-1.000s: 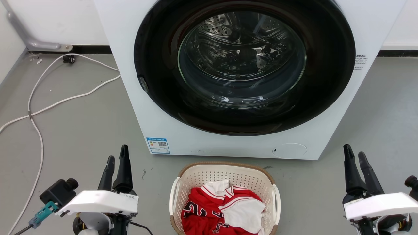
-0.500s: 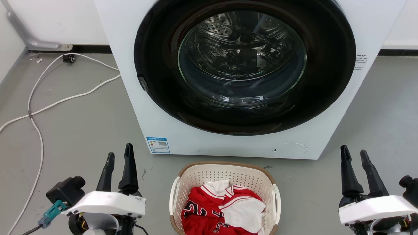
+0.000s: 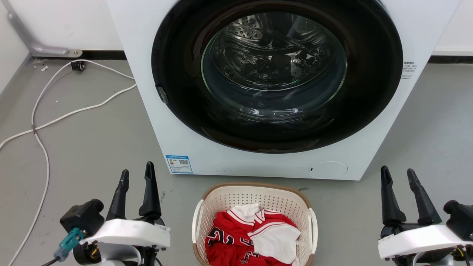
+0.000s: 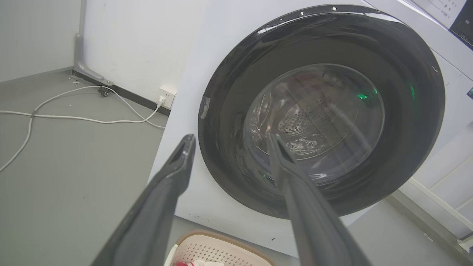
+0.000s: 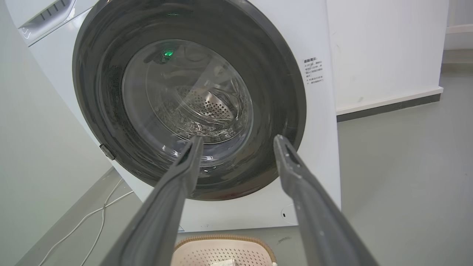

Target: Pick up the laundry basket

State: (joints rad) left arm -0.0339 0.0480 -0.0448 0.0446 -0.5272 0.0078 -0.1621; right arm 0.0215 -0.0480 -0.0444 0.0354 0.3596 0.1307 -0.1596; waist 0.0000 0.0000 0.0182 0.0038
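We are at the approach, we judge: left gripper and right gripper flank the laundry basket, both wide and empty, and must next reach its handles.

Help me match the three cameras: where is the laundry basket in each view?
Head view: the laundry basket sits at bottom centre.
Left wrist view: the basket is at the bottom edge, slightly left of centre.
Right wrist view: the basket is at the bottom edge, centre.
Shared landmark: the washing machine's round dark door, above the basket in every view.
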